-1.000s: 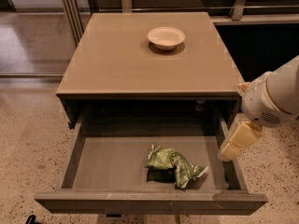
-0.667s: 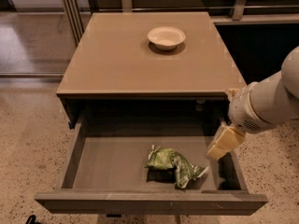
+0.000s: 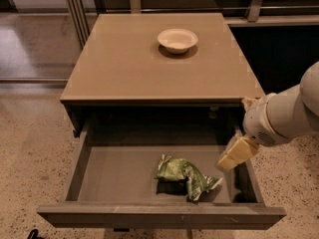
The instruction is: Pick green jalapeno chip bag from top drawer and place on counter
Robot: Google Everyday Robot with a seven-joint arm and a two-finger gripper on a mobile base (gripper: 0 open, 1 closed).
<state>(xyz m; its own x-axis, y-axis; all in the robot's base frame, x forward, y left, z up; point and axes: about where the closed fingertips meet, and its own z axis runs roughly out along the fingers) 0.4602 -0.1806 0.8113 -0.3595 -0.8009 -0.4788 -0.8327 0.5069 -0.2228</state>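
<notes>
The gripper hangs inside the right-hand end of the open top drawer, just beside its right wall and above its flat bottom, at the end of the bulky white arm that enters from the right of the cabinet. It tilts downward and to its left, which reads as an approach angled toward the green jalapeno chip bag. The bag lies near the gripper but apart from it, to its left and a little closer to the drawer's front panel, crumpled on the drawer bottom. Since the bag rests free there, the gripper has hold of nothing. It is spread wide open. The drawer is pulled well out from under the cabinet, so its contents lie exposed from above and the arm can come down past the front edge of the counter. The counter lies above the gripper and away to its left and rear, with its front edge close over the wrist. A white bowl sits toward the counter's back, well apart from the gripper, so the nearer part of the top looks the likelier place for the bag. By this judgement the task is at the reach, with grasp, lift and placing yet to come. The tight spot between the drawer wall and the counter edge is what the lift will need to mind.
</notes>
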